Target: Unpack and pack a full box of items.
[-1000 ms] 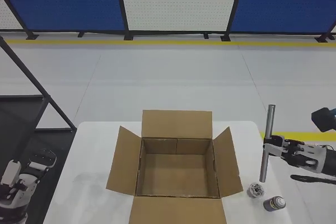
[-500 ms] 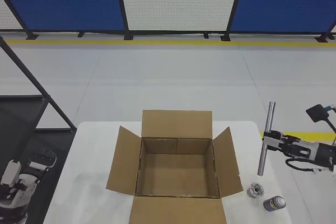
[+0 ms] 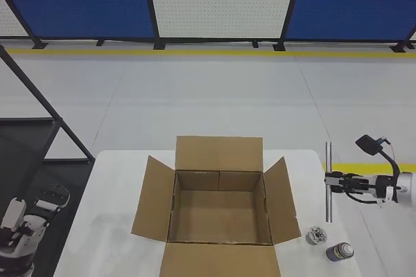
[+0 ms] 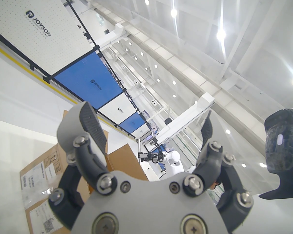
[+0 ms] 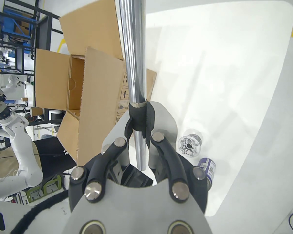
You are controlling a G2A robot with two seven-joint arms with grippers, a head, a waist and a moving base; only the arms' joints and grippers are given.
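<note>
R hand (image 5: 139, 120) clamped on rod (image 3: 328, 159), roughly level above table (image 3: 118, 208) right side, just right of empty box (image 3: 218, 181). Rod's long axis front to back; already nearly flat. L hand (image 4: 147, 120) open, well left.

You've got a white table (image 3: 111, 208) with an open cardboard box (image 3: 152, 201) at its middle, flaps spread. Toward your right edge sit a clear spool (image 3: 317, 235) and, just beside it, a small can (image 3: 339, 252).
</note>
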